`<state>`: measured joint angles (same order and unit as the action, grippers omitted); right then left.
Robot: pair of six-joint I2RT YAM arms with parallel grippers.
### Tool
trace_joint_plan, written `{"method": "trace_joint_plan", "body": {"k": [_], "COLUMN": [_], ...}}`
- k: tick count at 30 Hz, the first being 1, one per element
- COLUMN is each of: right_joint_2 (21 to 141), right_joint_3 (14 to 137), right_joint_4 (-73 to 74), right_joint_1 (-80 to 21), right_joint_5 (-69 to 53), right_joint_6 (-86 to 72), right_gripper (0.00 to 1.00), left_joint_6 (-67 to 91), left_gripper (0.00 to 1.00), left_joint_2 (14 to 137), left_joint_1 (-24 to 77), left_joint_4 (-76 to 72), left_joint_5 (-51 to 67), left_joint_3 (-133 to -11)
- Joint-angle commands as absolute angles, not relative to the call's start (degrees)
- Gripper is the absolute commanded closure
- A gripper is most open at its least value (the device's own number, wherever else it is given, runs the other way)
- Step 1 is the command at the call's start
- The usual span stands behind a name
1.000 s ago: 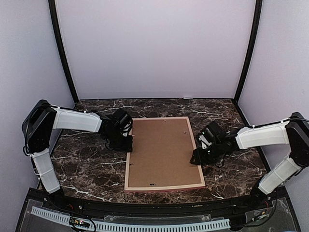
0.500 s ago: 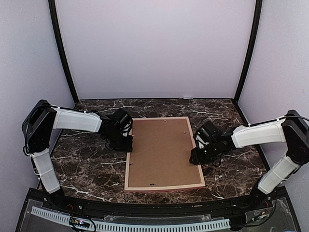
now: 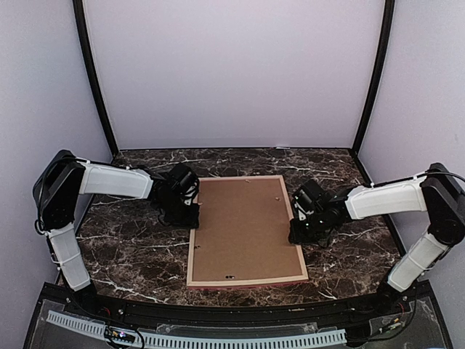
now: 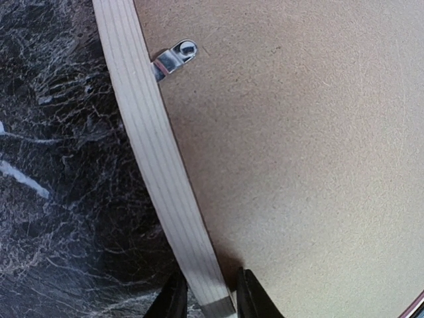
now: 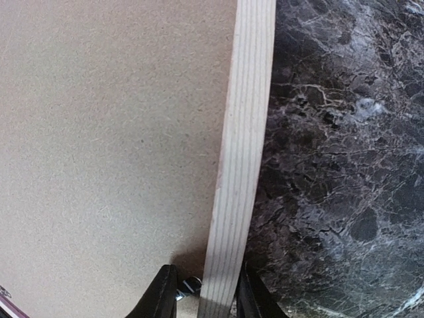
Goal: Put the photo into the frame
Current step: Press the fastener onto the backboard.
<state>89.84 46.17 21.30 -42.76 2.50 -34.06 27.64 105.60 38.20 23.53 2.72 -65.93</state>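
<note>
**Right arm has closed in on the frame's right rail**

Since a second ago the right gripper [image 3: 296,234] has slid up along the right rail of the frame [image 3: 247,281] and its jaws have narrowed; the left arm has not stirred.

At left in the overhead view, the left arm reaches in low from the table's left side, white forearm nearly level, black wrist bent down; the left gripper [image 3: 192,218] sits on the upper part of the frame's left rail. In its wrist view both black fingers [image 4: 173,301] flank the pale, straight-grained wooden rail, not yet grasping the frame.

The frame lies flat, back upward, in the middle of the dark, white-veined marble table [image 3: 131,247]; a matt brown fibrous backing board [image 3: 243,229] fills it, and a small bright metal clip [image 4: 173,56] overlaps the board's edge.

At right, the right arm stretches in from the table's right side, elbow high, wrist tipped down over the right rail. Its fingers [image 5: 161,295] straddle the striped wood; the outer one touches, the inner one stands just beside it, so I cannot tell whether the grip is clenched.
</note>
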Motion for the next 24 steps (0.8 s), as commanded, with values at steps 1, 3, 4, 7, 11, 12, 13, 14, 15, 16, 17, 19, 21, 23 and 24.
{"method": "trace_joint_plan", "body": {"k": [1,3,4,7,11,12,13,14,15,16,17,19,21,23,24], "right_joint_2": [91.8,91.8,91.8,91.8,91.8,91.7,91.6,91.3,91.1,90.6,90.1,89.4,89.0,88.8,88.9], "right_joint_3": [46.7,46.6,46.6,46.4,46.4,46.4,46.4,46.4,46.3,46.0,45.7,45.2,44.9,44.5,44.4], "right_joint_4": [21.1,21.0,20.9,20.8,20.6,20.5,20.3,19.9,19.4,18.8,18.1,17.2,17.0,17.0,16.9], "right_joint_1": [-43.2,-43.2,-43.1,-43.1,-42.9,-42.8,-42.7,-42.4,-42.0,-41.6,-41.1,-40.1,-39.4,-38.9,-38.7], "right_joint_5": [2.9,2.5,2.2,1.5,0.8,0.6,0.3,0.2,-1.5,-2.6,-3.5,-5.0,-5.8,-6.3,-6.5], "right_joint_6": [-34.2,-34.5,-34.5,-34.9,-35.2,-35.4,-35.4,-35.6,-35.7,-36.0,-36.1,-36.3,-36.3,-36.2,-36.2], "right_gripper": [0.73,0.74,0.75,0.76,0.73,0.71,0.68,0.66,0.63,0.62,0.62,0.62,0.63,0.65,0.66], "left_joint_6": [27.0,27.0,27.0,27.0,27.0,27.0,27.0,27.0,27.0,27.0,27.0,27.0,27.0,27.0,27.0], "left_gripper": [0.73,0.74,0.73,0.74,0.74,0.74,0.74,0.74,0.74,0.74,0.74,0.74,0.74,0.74,0.74], "left_joint_2": [105.6,105.6,105.6,105.6,105.4,105.4,105.4,105.4,105.4,105.3,105.3,105.3,105.3,105.2,105.3], "left_joint_1": [37.9,37.8,37.8,37.9,37.9,37.9,37.9,37.9,37.9,37.9,37.9,37.8,37.9,37.8,37.8], "left_joint_4": [26.2,26.1,26.1,26.2,26.1,26.0,26.0,26.0,26.0,26.0,26.0,26.0,25.9,25.9,25.8], "left_joint_5": [2.4,2.3,2.4,2.4,2.3,2.3,2.4,2.4,2.4,2.5,2.5,2.4,2.5,2.5,2.5], "left_joint_3": [-65.4,-65.3,-65.3,-65.2,-65.0,-65.0,-65.0,-65.0,-64.9,-64.9,-65.0,-64.9,-64.9,-64.8,-64.8]}}
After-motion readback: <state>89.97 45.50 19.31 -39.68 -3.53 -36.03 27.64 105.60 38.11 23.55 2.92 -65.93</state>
